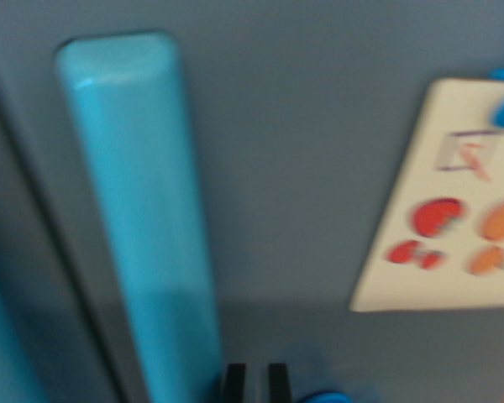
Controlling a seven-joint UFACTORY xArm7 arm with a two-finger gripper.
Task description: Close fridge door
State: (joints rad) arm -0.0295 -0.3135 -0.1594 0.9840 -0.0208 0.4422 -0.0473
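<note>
Wrist view, blurred. Grey fridge door [302, 168] fills nearly the whole frame, close in front of the camera. Teal handle [139, 218] runs as a long bar from the top, leaning slightly toward the wrist view's right as it descends to the bottom edge.

Hand [256, 384] shows only as two dark fingertips at the bottom edge, side by side with a narrow gap between them, holding nothing. They sit just beside the handle's lower end, on the wrist view's right of it, over bare door panel.

A cream picture card [445, 201] with red and orange shapes is stuck to the door, well apart at the wrist view's right.

Dark seam along the handle's left is probably the door's edge. Judgement: push goes straight ahead into the panel; handle needs no grasp.
</note>
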